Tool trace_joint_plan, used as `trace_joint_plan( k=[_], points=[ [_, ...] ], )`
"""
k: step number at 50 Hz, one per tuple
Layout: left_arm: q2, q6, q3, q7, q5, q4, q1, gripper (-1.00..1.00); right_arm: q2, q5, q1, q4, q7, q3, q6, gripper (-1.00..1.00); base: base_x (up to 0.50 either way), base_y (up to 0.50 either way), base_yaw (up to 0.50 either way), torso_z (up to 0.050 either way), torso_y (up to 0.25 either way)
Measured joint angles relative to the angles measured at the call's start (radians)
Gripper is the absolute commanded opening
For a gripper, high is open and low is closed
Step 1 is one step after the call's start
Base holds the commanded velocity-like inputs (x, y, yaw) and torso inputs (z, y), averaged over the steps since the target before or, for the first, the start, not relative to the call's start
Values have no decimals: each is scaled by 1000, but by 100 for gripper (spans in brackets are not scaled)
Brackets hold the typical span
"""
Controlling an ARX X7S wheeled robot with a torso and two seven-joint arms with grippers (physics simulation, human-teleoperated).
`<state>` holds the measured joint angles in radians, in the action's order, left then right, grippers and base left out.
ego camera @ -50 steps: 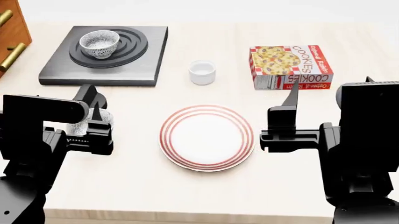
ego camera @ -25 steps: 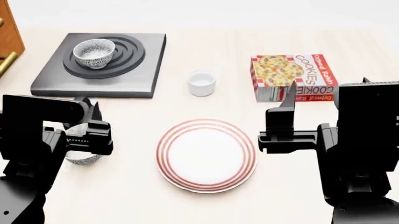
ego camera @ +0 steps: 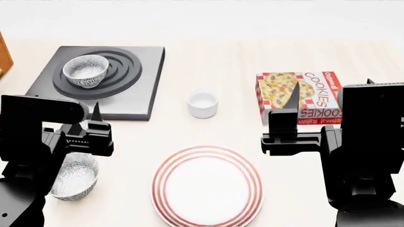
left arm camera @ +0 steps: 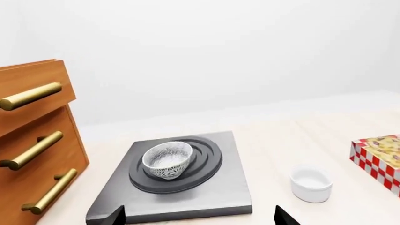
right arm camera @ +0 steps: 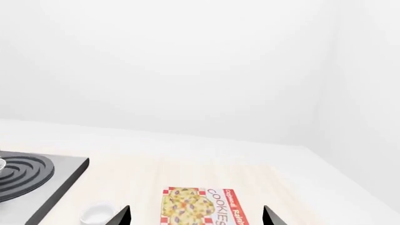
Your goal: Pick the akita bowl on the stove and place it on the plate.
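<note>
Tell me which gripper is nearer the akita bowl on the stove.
Left. The left gripper hovers just off the stove's near edge, close to the akita bowl; the right gripper hangs far across, by the cookie box.

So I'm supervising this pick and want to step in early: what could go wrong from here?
Two alike bowls: the second bowl lies right under the left gripper, so it could be grabbed instead of the akita bowl on the stove. Carrying the bowl to the plate might also clip the white cup, which stands near that path.
</note>
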<state>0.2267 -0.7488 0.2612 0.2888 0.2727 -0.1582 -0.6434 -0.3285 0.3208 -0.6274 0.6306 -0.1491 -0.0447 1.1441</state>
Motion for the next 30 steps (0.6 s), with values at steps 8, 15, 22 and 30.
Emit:
trace_joint_plan(
  k=[8, 15, 22, 30],
  points=[
    [2, 3, 2, 2, 2, 3, 0, 100, -1, 4, -2, 4, -3, 0, 6, 100, 255, 0, 0, 0, 0],
    [5, 7, 5, 3, 4, 7, 0, 100, -2, 8, -3, 7, -6, 0, 10, 100, 258, 0, 0, 0, 0],
    [7, 4, 6, 6, 7, 5, -1, 100, -4, 10, -3, 6, -7, 0, 9, 100, 256, 0, 0, 0, 2],
    [10, 4, 6, 8, 10, 7, -4, 100, -5, 13, -4, 4, -9, 1, 8, 100, 254, 0, 0, 0, 0]
  ],
)
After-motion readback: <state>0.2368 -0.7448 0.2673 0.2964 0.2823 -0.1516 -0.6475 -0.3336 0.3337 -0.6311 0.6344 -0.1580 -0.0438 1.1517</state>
